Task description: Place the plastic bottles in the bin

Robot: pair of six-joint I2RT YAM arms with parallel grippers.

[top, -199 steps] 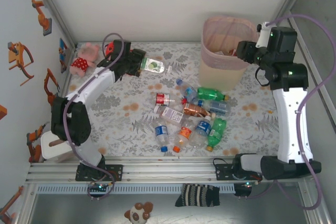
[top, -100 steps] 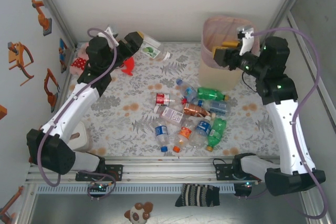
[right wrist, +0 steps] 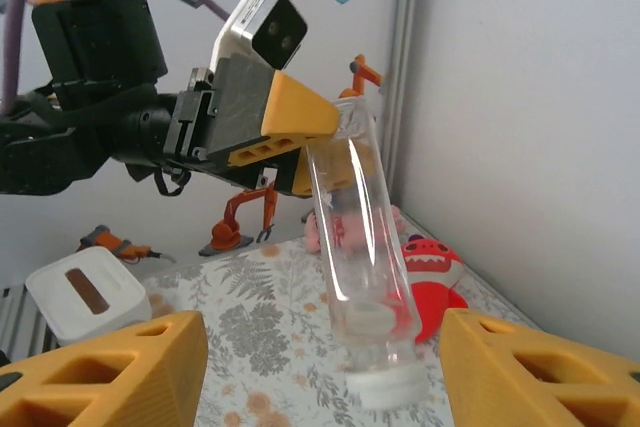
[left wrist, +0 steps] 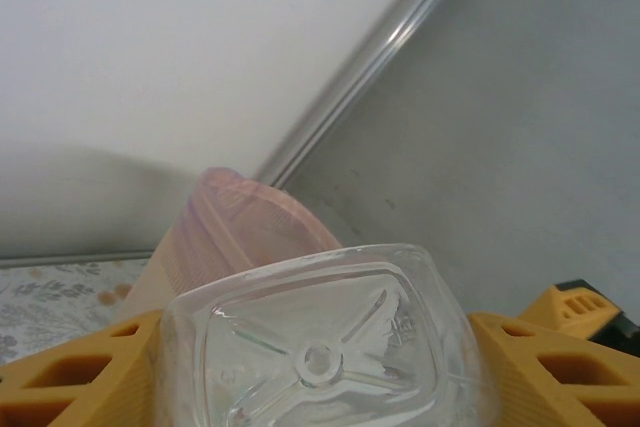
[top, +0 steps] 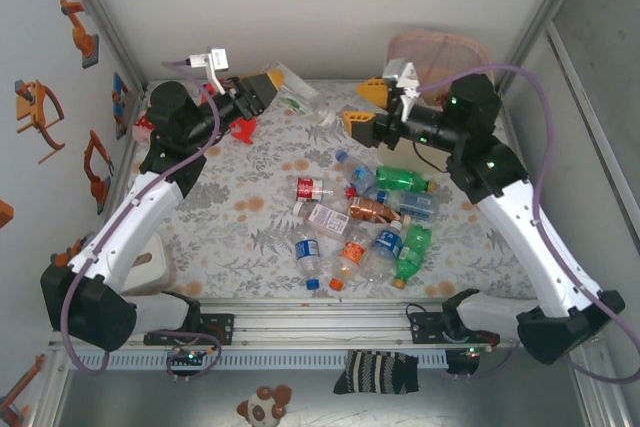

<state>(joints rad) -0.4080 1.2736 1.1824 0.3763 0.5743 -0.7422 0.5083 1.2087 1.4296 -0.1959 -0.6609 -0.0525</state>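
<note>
Near, loose bottles (top: 365, 217) heap on the surface (top: 230, 197). Farther back, the left jaws grip a raised clear bottle (top: 300, 97) by its base, cap pointing right at the open, empty right jaws just beside it. Far right beyond them stands the bin (top: 440, 45).

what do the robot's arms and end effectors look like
The left arm and right arm have glossy white link shells between bulky black joints, with a lilac cable looping along each. Small green lights glow on the right one. The left end effector and right end effector have orange-yellow fingers with triangular cut-outs, and a silver camera box sits on the left wrist.
</note>
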